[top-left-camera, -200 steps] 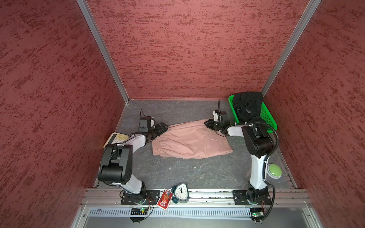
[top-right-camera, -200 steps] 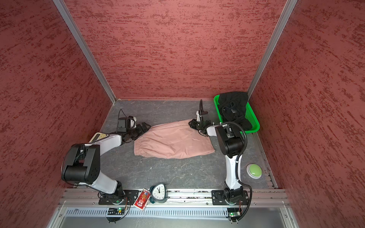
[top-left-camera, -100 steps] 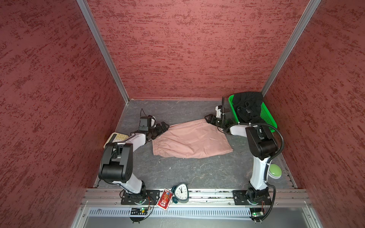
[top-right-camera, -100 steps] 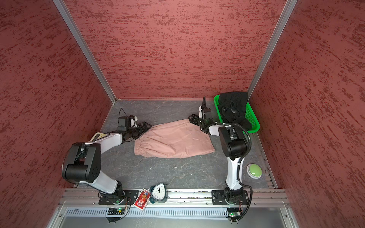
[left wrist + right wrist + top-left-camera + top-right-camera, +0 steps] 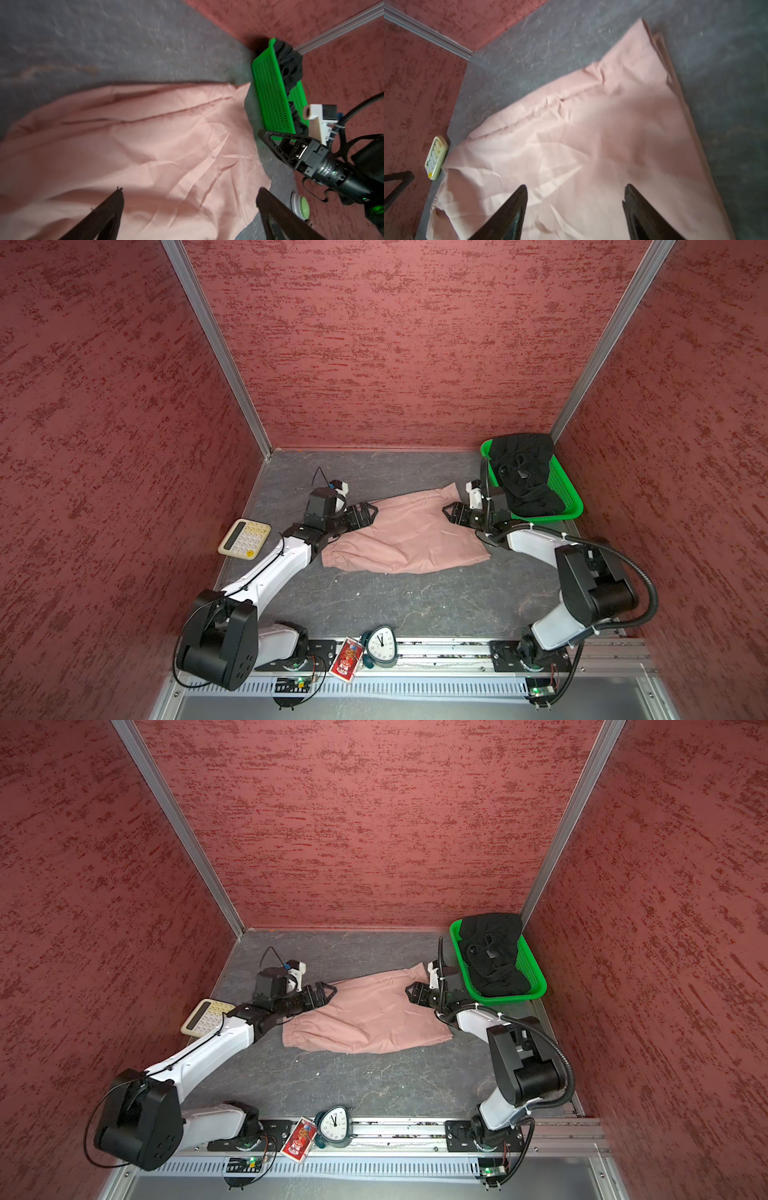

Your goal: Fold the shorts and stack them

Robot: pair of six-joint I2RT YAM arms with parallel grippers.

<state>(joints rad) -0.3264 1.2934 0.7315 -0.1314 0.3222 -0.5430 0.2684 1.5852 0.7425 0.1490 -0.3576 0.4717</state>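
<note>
The dusty pink shorts (image 5: 409,531) (image 5: 370,1013) lie spread and creased on the grey floor mat, gathered waistband toward the left. Black shorts (image 5: 524,472) (image 5: 494,959) are heaped in the green basket (image 5: 567,497) (image 5: 534,977) at the back right. My left gripper (image 5: 371,510) (image 5: 330,992) hovers open over the pink cloth's far left corner; the left wrist view shows cloth (image 5: 145,149) under its gripper (image 5: 190,192), nothing pinched. My right gripper (image 5: 449,514) (image 5: 411,992) stands open above the cloth's right part, beside the basket; the right wrist view shows that gripper (image 5: 575,191) over pink fabric (image 5: 591,135).
A cream calculator (image 5: 244,539) (image 5: 207,1018) lies at the left wall. A clock (image 5: 380,646) and a red card (image 5: 345,659) sit on the front rail. A green button (image 5: 301,206) sits on the floor near the right arm. Red walls close in on three sides.
My right gripper has let go of the pink shorts' right corner, opened and drawn back toward the basket. The cloth has settled flat. The left gripper stays open at the left corner.
</note>
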